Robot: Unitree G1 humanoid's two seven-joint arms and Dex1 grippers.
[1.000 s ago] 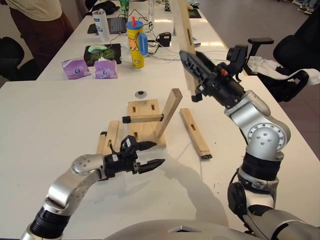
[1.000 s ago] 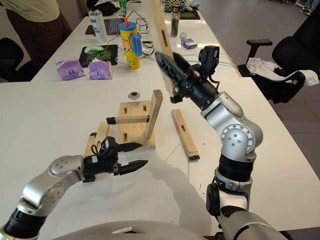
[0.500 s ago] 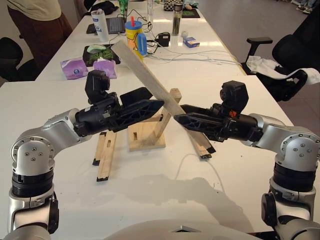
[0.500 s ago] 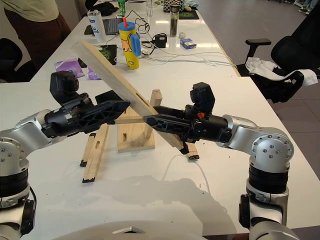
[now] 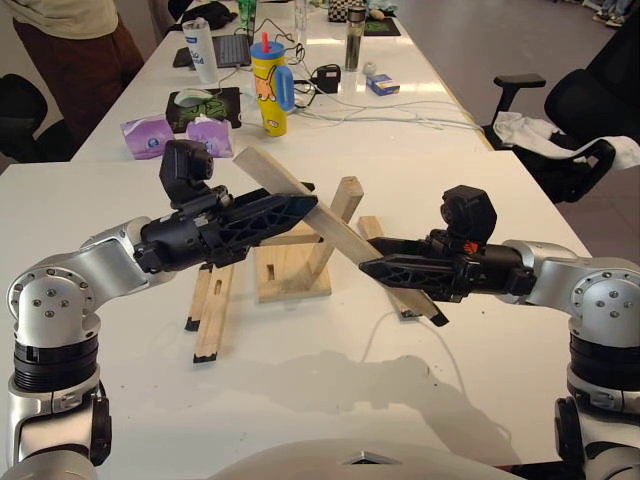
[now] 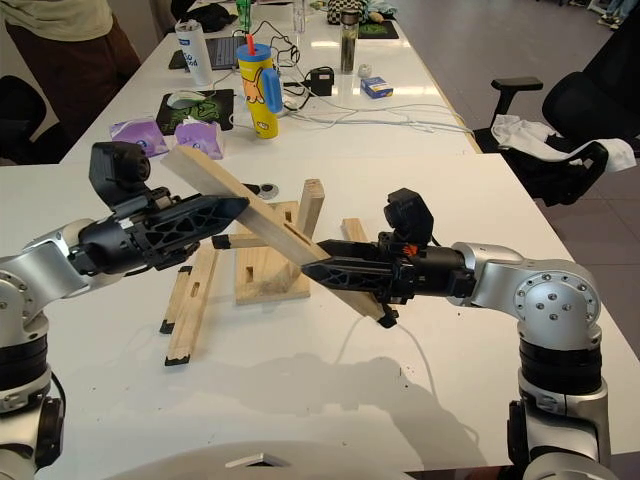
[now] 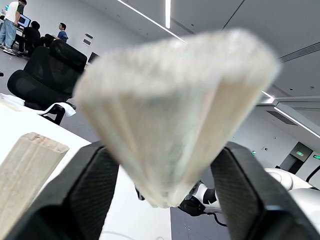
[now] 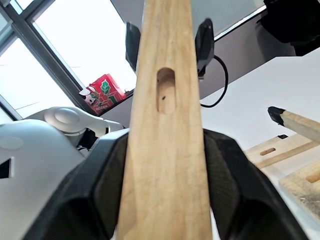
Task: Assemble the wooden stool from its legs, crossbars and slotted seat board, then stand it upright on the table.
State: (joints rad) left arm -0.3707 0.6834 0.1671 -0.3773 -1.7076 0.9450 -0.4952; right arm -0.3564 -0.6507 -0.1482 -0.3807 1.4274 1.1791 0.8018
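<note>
Stool leg [image 5: 338, 233] aslant, upper end leftward

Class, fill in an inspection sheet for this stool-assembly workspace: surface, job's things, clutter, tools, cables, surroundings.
Surface: white table, carrying the loose parts.
Job's things: long pale wooden leg held tilted above the table; flat slotted wooden seat board with one wooden leg rising from it; two slotted wooden bars lying flat beside the board.
Clutter: yellow plastic cup with blue handle and two purple tissue packs on the adjoining table.
Tools: left tool shut on the long leg nearer its raised end; right tool shut on it nearer its low end.
Cables: black adapter with white leads on the adjoining table, apart from the parts.
Surroundings: black office chair at the right.
</note>
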